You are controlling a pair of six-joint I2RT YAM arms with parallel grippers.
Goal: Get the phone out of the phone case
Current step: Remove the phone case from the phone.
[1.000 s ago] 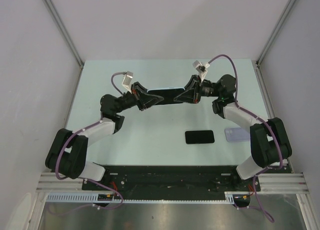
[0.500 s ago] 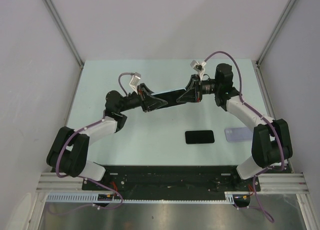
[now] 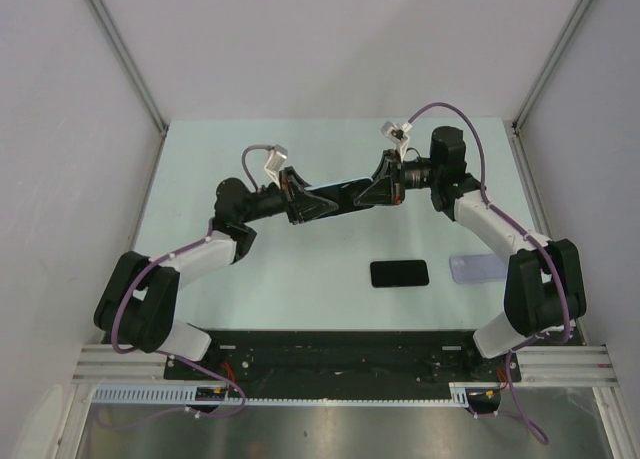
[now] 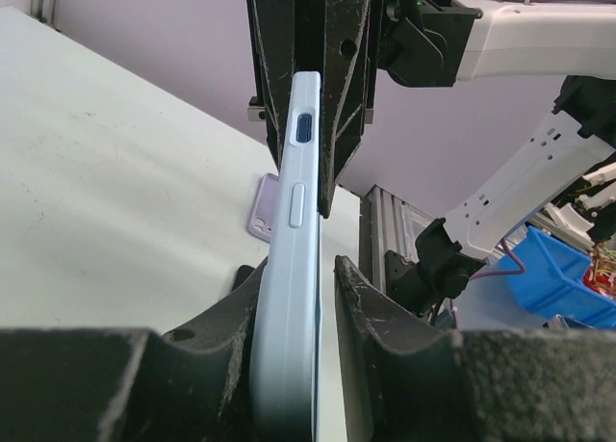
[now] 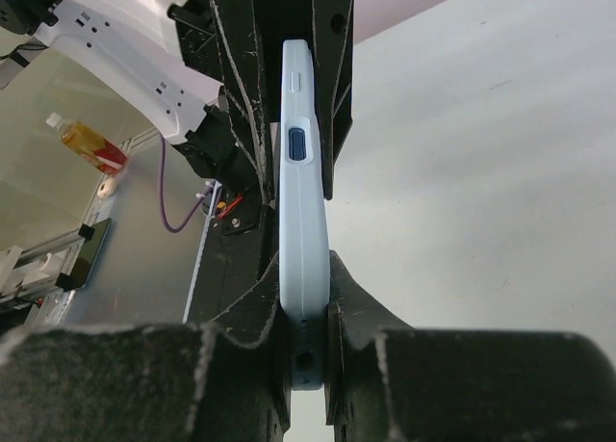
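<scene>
A black slab phone (image 3: 399, 273) and a flat lilac slab (image 3: 474, 269) lie apart on the pale green bench (image 3: 200, 159). Beyond them, held aloft, the pale blue phone case (image 4: 289, 269) is grasped at one end by the right end effector (image 5: 306, 288). The left end effector (image 4: 298, 273) straddles its other end, released, with a gap beside one finger.

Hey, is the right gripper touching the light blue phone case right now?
Touching. In the right wrist view the right gripper has both fingers pressed flat against opposite faces of the phone case, with no gap on either side.
</scene>
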